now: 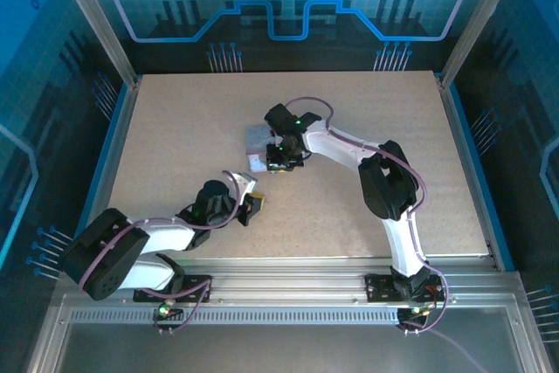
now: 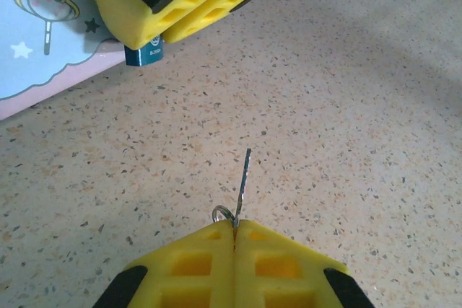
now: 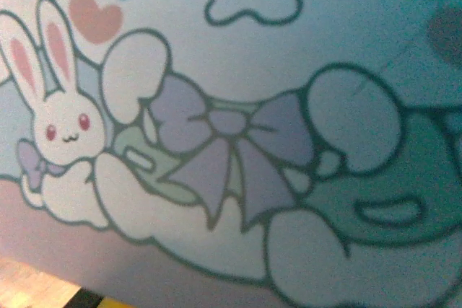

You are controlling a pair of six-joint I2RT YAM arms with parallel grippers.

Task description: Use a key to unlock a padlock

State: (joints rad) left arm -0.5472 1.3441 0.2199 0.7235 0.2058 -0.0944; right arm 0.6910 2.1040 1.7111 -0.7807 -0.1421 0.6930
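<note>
Above speckled table (image 2: 346,106), left tool (image 2: 234,230) pinched tight on key (image 2: 244,178), blade pointing ahead. Right tool (image 2: 155,30) seemingly clamped on padlock (image 2: 144,55), beside tin (image 2: 43,70). Best: align blade with keyhole, advance slowly.

**Q:** What is the supporting surface?

**A:** A table (image 1: 175,128). It has a flat beige top with fine dark speckle, and a blue rim (image 1: 112,159) runs along its left and right sides.

**Q:** What lies directly on it?

**A:** A tin (image 1: 255,135), pale and rectangular, lies flat near the centre of the top. Its lid carries a pastel cartoon print of a white rabbit, a lilac bow and a pink heart. The pink lower edge of the tin meets the speckled surface.

**Q:** Anything else?

**A:** A small teal padlock (image 2: 144,55) is just beside the tin's edge. Whether it touches the tabletop cannot be told.
</note>
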